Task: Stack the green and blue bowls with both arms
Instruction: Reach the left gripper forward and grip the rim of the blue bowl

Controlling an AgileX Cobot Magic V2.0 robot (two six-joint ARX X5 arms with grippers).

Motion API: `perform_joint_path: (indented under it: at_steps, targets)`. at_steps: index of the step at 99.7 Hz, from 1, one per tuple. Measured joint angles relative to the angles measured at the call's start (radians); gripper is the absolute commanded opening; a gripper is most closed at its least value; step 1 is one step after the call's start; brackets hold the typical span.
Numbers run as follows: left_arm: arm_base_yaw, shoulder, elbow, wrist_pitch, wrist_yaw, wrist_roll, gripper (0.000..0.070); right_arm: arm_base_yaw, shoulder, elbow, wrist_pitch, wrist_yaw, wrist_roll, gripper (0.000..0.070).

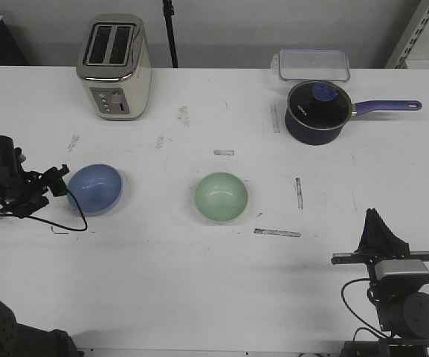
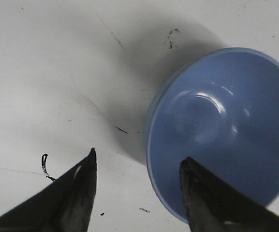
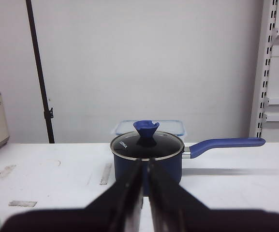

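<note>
- White table [image 1: 199,297] carries all items; its surface shows scuffs and short strips of tape.
- Left gripper [image 1: 54,181] sits at the table's left side, just beside the blue bowl [image 1: 95,189]. In the left wrist view the left gripper [image 2: 138,166] has its jaws spread apart, with one finger over the blue bowl [image 2: 221,130] rim and the other over bare table outside it. Whether the finger touches the rim cannot be told. Nothing is clamped.
- Blue bowl stands upright, mouth up, left of centre.
- Cream toaster [image 1: 115,67] stands at the far left of the table, well apart from the bowls.
- Green bowl [image 1: 221,197] stands upright near the table centre, well apart from the blue bowl. No gripper is near it.
- Clear plastic container [image 1: 314,65] lies at the far right edge of the table, behind the saucepan [image 1: 317,111].
- Saucepan is dark navy with a glass lid and a purple handle pointing right. In the right wrist view the saucepan [image 3: 147,157] stands straight ahead of the fingers.
- Right gripper [image 1: 378,234] rests at the near right of the table, well apart from both bowls. In the right wrist view the right gripper [image 3: 144,166] has its jaws closed together, with only a thin slit between them, holding nothing.
</note>
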Motion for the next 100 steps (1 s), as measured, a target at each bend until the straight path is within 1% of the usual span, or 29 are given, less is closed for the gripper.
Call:
perform_joint_path:
  at_steps: [38, 58, 62, 67, 83, 86, 100]
  targets:
    - [-0.029, 0.11, -0.003, 0.076, 0.008, 0.008, 0.0326, 0.0, 0.0, 0.0, 0.0, 0.0, 0.0, 0.0013]
    - [-0.066, 0.17, -0.003, 0.104, 0.007, 0.015, 0.0316, 0.0, 0.0, 0.0, 0.0, 0.0, 0.0, 0.0013]
    - [-0.073, 0.178, -0.003, 0.111, 0.007, 0.015, 0.0297, 0.0, 0.0, 0.0, 0.0, 0.0, 0.0, 0.0013]
    - [-0.079, 0.185, -0.003, 0.116, 0.005, 0.016, 0.023, 0.0, 0.0, 0.0, 0.0, 0.0, 0.0, 0.0013]
    - [-0.087, 0.197, -0.003, 0.116, 0.004, 0.016, 0.0077, 0.0, 0.0, 0.0, 0.0, 0.0, 0.0, 0.0013]
    - [-0.088, 0.199, -0.003, 0.115, 0.002, 0.016, 0.0068, 0.0, 0.0, 0.0, 0.0, 0.0, 0.0, 0.0013]
    - [-0.09, 0.202, -0.003, 0.114, -0.004, 0.016, 0.0065, 0.0, 0.0, 0.0, 0.0, 0.0, 0.0, 0.0013]
